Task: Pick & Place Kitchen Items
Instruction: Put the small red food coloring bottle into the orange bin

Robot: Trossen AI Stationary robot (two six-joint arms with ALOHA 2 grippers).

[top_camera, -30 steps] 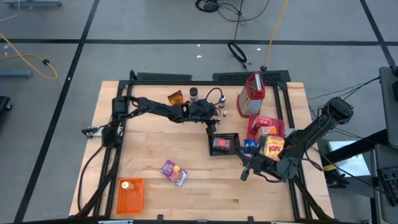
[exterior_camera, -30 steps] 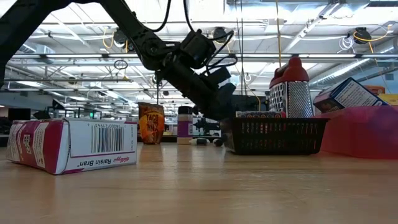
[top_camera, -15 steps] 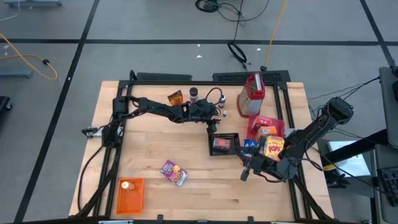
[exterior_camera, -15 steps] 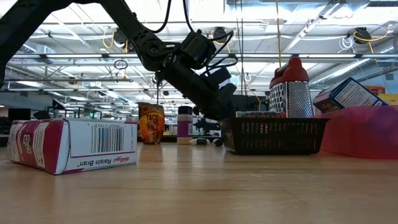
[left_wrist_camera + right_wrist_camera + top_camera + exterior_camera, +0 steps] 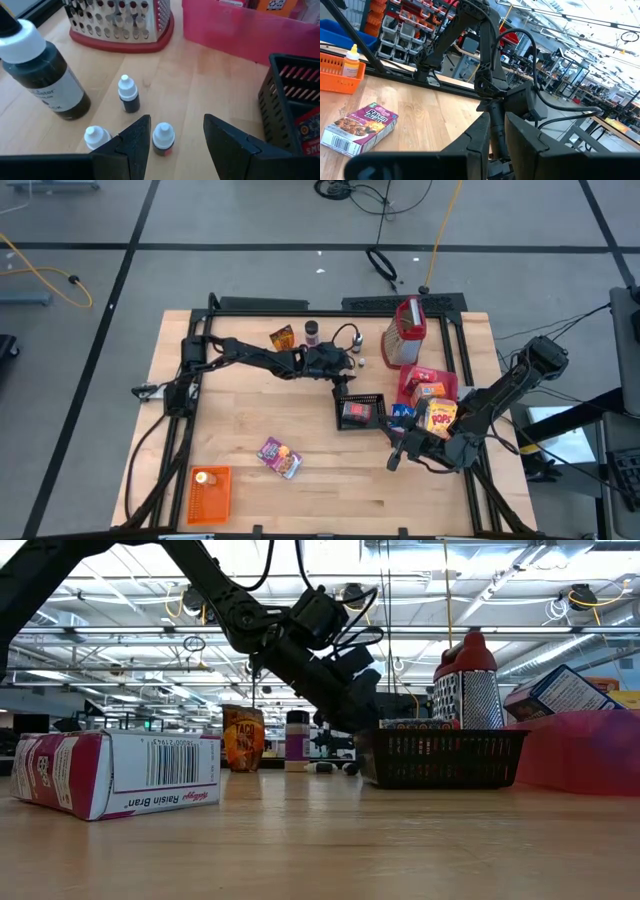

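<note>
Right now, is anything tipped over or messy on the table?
Yes: the purple Raisin Bran box lies flat on its side, alone and askew near the front. The tiny bottles stand upright.

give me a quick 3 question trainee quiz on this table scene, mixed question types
1. True or false: the left tool is shut on the large dark bottle.
2. Multiple choice: what lies in the orange crate? A) a grater B) a small yellow bottle C) a purple box
3. Fill in: the Raisin Bran box lies on its ____ on the table.

Key
1. False: its fingers stand apart, empty, above a tiny white-capped bottle.
2. B: the small yellow bottle.
3. Side.

The right tool waits near the table's front right.
</note>
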